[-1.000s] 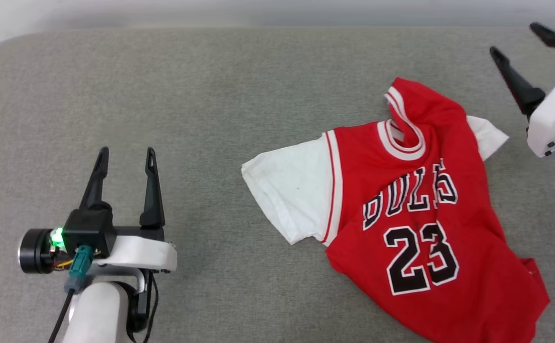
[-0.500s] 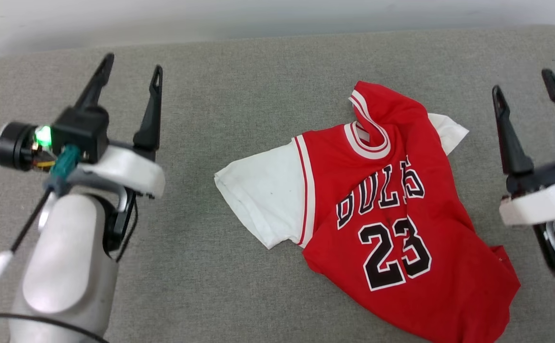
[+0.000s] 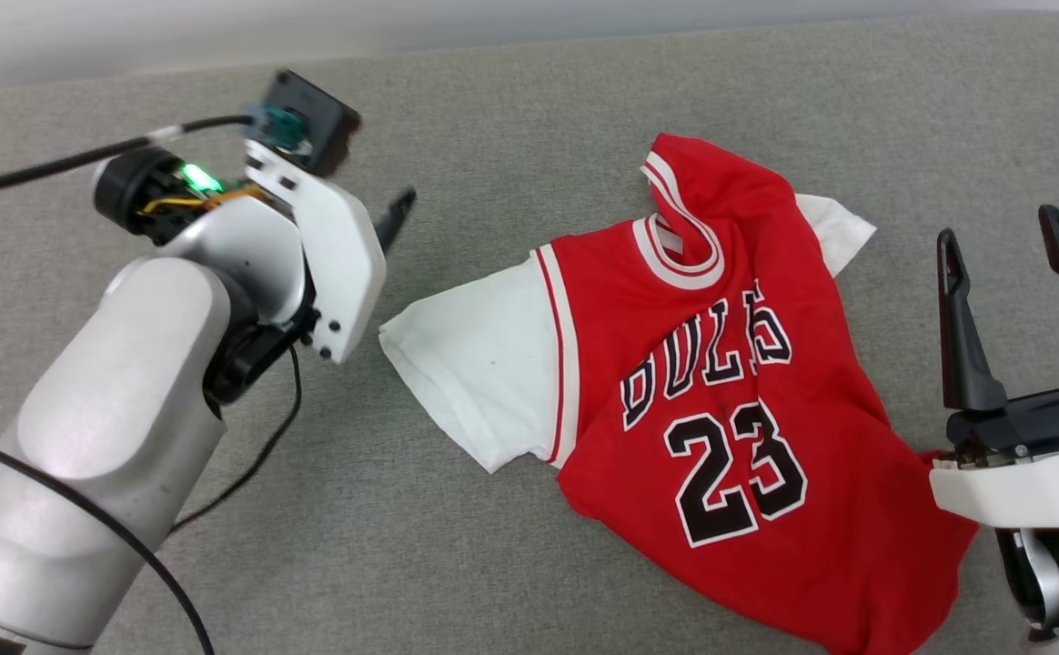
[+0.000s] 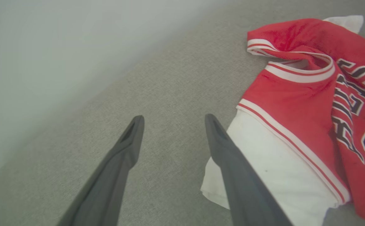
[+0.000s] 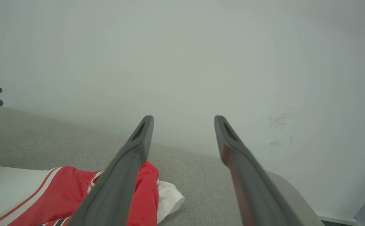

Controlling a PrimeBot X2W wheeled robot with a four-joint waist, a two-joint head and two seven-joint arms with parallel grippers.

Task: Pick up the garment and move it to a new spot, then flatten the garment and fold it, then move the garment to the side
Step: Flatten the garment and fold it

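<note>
The garment [image 3: 721, 382] is a red jersey with white sleeves and a black "23", lying rumpled on the grey surface with its collar folded up. In the head view my left arm reaches in from the left, and one of its fingertips [image 3: 399, 211] shows just left of the white sleeve [image 3: 475, 364]. In the left wrist view my left gripper [image 4: 173, 117] is open and empty, its right finger over the edge of the garment's [image 4: 295, 103] sleeve. My right gripper [image 3: 1003, 238] stands open and empty beside the garment's right hem. The right wrist view has my right gripper [image 5: 184, 117] above the garment [image 5: 44, 191].
The grey fabric-covered table [image 3: 511, 100] ends at a pale wall [image 3: 220, 27] behind. Its rounded right corner [image 5: 289, 188] shows in the right wrist view. A black cable [image 3: 247, 473] hangs off my left arm over the table's left part.
My left arm has swung right, its fingers now pointing at the white sleeve. The right gripper now shows lower in the head view, which has itself shifted. The garment lies as before.
</note>
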